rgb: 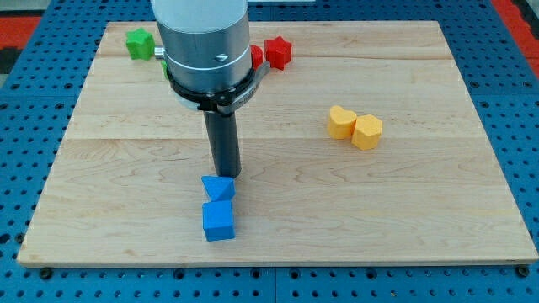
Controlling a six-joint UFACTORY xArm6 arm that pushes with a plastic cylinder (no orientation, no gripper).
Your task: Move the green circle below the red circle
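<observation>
My tip (226, 174) rests on the wooden board (404, 202), just above and touching or nearly touching the upper of two blue blocks. The arm's wide grey body (205, 42) hides most of the top middle of the board. Only a red sliver of the red circle (256, 56) shows at the body's right edge. A thin green sliver, which may be the green circle (165, 69), shows at the body's left edge. Both are far above my tip.
A red star (278, 51) lies right of the red sliver. A green star (140, 42) lies at the top left. A blue triangle-like block (220, 188) and a blue cube (218, 220) lie one behind the other on the board, below my tip. A yellow heart (341, 122) and a yellow hexagon (367, 132) touch at the right.
</observation>
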